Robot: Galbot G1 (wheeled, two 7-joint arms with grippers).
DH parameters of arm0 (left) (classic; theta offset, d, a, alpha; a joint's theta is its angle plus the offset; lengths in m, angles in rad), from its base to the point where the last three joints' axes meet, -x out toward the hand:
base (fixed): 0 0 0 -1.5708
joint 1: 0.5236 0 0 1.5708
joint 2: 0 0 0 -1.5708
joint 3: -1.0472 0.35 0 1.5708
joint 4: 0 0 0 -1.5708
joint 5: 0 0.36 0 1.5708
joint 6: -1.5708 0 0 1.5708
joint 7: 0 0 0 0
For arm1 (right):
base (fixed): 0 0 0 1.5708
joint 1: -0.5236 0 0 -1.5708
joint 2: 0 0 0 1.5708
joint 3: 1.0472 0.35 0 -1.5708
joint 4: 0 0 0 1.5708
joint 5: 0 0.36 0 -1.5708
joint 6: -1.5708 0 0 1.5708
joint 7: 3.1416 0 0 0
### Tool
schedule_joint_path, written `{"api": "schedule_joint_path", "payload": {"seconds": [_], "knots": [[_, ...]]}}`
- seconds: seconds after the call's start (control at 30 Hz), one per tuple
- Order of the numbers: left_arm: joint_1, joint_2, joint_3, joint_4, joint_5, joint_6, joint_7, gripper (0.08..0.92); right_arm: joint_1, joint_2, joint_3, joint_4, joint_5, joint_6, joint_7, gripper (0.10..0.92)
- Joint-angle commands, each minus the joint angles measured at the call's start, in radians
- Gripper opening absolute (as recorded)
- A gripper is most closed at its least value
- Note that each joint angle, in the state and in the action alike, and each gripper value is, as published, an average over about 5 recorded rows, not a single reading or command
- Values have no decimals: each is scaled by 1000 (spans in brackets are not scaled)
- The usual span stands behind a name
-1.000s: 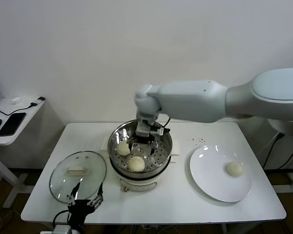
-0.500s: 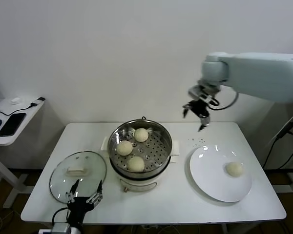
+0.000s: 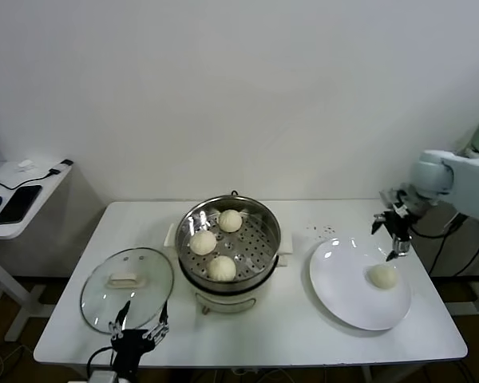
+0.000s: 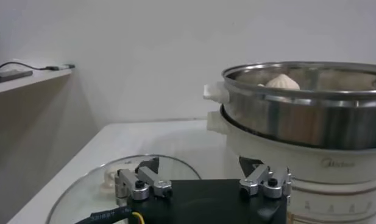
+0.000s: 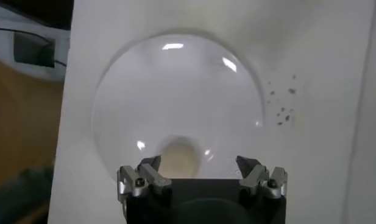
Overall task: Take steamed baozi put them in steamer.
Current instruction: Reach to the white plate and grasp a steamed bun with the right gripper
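Left gripper (image 3: 136,333) parked, fingers spread, at the white table's (image 3: 287,335) near edge by the round glass lid (image 3: 128,287), shiny round steel steamer (image 3: 230,239) holding three cream-white domed baozi (image 3: 222,268), fourth baozi (image 3: 382,276) on the flat white plate (image 3: 343,295), right gripper (image 3: 395,231) open just above it

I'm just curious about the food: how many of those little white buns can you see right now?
4: three in the steamer, at and; one on the white plate, at.

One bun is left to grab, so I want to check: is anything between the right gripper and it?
Nothing visible: the right gripper, open, hovers just above the last baozi, alone on the plate.
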Motion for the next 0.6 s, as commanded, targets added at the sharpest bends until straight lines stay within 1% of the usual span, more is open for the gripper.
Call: {"api": "schedule_joint_path", "payload": {"seconds": [0.03,0.2,0.6], "knots": [[7,-3,-1,4,7,-2,0,823,-317,-55,238,-108,-132,-46,33,823],[9,-3,-2,7,8,-3,-1,823,-382,-25,297,-164,-162,-51,52,823],[9,-8,6,7,14,-2,-3,823,-453,-6,376,-179,-184,-66,100,822]]}}
